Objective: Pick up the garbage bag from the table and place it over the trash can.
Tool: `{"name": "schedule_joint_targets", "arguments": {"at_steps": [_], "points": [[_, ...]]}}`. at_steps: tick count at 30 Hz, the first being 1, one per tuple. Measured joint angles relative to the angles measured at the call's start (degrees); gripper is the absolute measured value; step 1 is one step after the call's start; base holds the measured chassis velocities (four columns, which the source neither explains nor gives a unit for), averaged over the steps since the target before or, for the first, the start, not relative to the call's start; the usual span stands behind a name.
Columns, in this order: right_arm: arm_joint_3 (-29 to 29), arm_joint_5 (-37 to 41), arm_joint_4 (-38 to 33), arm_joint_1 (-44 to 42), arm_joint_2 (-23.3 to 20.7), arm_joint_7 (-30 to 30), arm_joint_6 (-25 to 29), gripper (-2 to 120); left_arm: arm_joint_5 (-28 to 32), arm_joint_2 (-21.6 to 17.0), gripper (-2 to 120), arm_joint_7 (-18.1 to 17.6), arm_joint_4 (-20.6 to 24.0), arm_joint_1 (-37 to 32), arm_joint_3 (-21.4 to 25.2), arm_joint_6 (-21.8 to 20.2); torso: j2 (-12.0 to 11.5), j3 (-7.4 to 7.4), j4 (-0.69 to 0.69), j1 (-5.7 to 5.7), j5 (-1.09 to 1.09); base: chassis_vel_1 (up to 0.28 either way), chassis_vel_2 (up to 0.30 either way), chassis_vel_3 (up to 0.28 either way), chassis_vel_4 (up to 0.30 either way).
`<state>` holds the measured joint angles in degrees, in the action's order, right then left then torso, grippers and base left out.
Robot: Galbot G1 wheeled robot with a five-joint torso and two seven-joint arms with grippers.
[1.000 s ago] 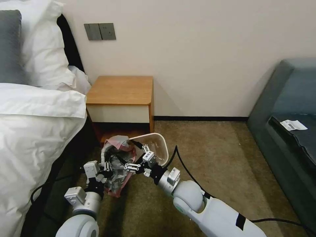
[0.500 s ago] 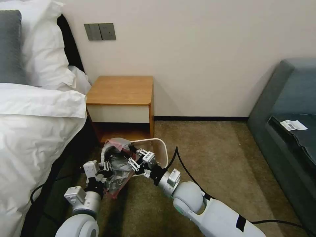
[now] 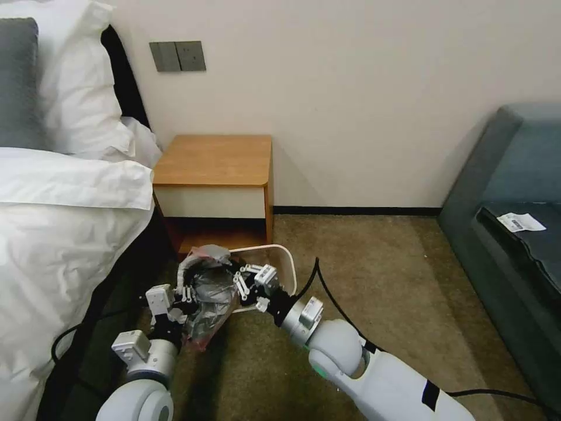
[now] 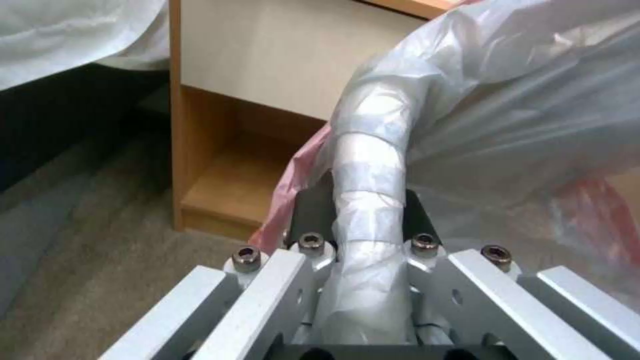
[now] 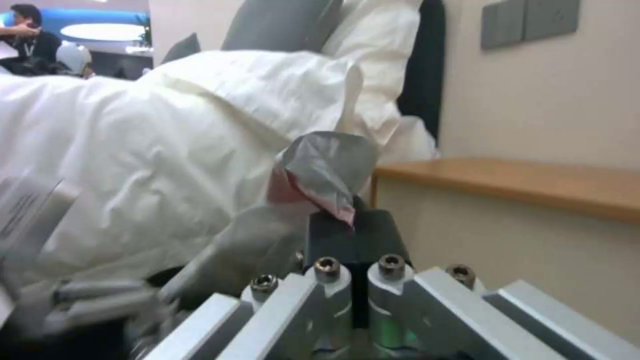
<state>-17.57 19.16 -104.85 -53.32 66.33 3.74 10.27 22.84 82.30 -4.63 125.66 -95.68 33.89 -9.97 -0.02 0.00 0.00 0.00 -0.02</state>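
Note:
The trash can (image 3: 281,251) is on the carpet in front of the table (image 3: 213,161), its cream rim showing on the far and right sides. The grey garbage bag (image 3: 207,292) with its pink band is bunched over the can's left half. My left gripper (image 3: 186,292) is shut on the bag where the plastic wraps the can's rim (image 4: 370,165). My right gripper (image 3: 239,283) reaches in from the right and is shut on a pinched flap of the bag (image 5: 327,165). In the right wrist view its dark pads (image 5: 383,235) meet with the flap between them.
A bed with white bedding (image 3: 64,234) runs along the left, close to my left arm. A dark sofa (image 3: 514,204) stands at the right. Open carpet (image 3: 374,275) lies between them. A black cable (image 3: 327,292) trails from my right arm.
The trash can, tipped towards me a second ago, is still tipped about the same. My right gripper has shifted slightly up and towards the can with the bag; the left gripper has barely moved.

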Motion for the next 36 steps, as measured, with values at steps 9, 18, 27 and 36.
{"name": "schedule_joint_targets", "arguments": {"at_steps": [9, 18, 27, 36], "points": [[2.93, 0.32, -1.14, 0.38, -0.98, -0.14, 0.0, 0, -1.01, -0.14, 8, 0.05, 0.15, -1.04, 0.09, 1.33, 0.0, 0.0, 0.0, 0.0, 0.0, 0.0, 0.0, 0.0, 0.0], [5.87, 1.1, -2.12, -0.29, -3.09, -0.07, 0.06, 0, -1.79, -0.51, 7, 0.11, 0.87, -2.06, 0.76, 2.81, 0.0, 0.0, 0.0, 0.0, 0.0, 0.0, 0.0, 0.0, 0.0], [8.92, 1.71, -3.51, -1.69, -6.84, 0.34, 0.43, 0, -1.83, -0.43, 7, 0.17, 2.4, -2.61, 0.78, 3.3, 0.0, 0.0, -0.01, 0.0, 0.0, 0.0, 0.0, 0.0, 0.0], [11.07, 1.46, -2.69, -2.12, -8.62, 1.11, 1.21, 0, -1.73, -0.25, 7, 0.2, 5.04, -3.61, 0.47, 3.29, 0.0, 0.0, -0.01, 0.0, 0.0, 0.0, 0.0, 0.0, 0.0]]}}
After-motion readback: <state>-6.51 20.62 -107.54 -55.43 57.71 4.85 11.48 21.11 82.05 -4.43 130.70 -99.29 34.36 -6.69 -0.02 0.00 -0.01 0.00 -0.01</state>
